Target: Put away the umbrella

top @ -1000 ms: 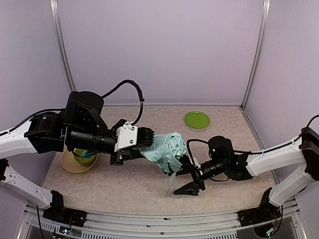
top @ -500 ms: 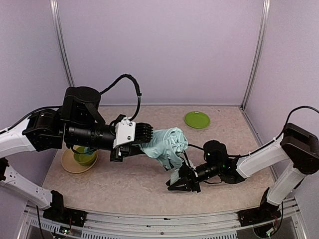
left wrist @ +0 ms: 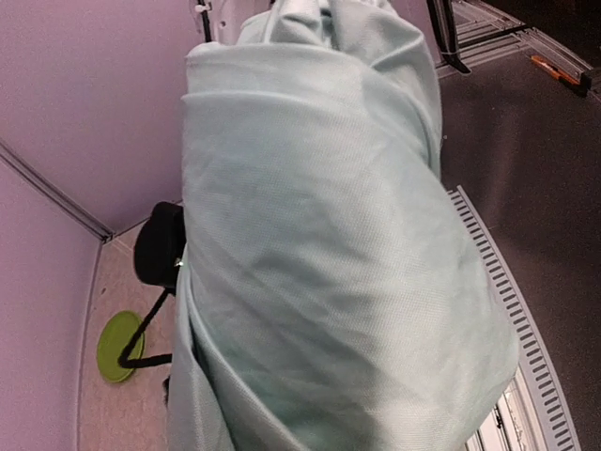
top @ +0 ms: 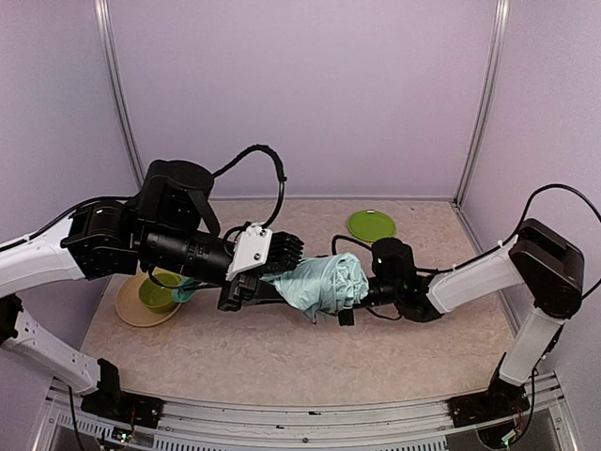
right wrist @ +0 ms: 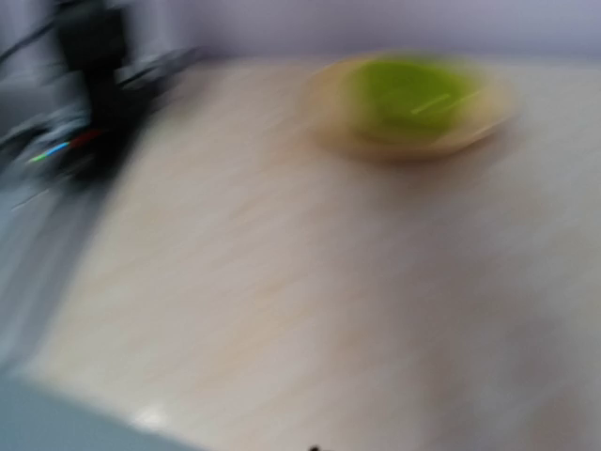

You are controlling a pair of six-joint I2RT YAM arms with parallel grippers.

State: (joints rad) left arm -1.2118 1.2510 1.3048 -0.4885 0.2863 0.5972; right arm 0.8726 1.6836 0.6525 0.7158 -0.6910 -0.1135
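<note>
The umbrella (top: 324,283) is a bunched bundle of pale mint fabric held above the middle of the table. My left gripper (top: 255,291) grips its left end, and the fabric (left wrist: 319,263) fills the left wrist view and hides the fingers. My right gripper (top: 351,300) is pressed against the bundle's right underside with its fingertips hidden by the cloth. The right wrist view is blurred and shows the table, with no fingers. Whether the right jaws pinch any fabric does not show.
A green bowl (top: 156,294) sits on a tan plate (top: 130,310) at the left, under my left arm, also blurred in the right wrist view (right wrist: 408,94). A green plate (top: 371,225) lies at the back right. Purple walls enclose the table.
My right gripper moved from near the table's front edge back and left to the umbrella bundle, closing as it went. My left arm shifted slightly right with the umbrella.
</note>
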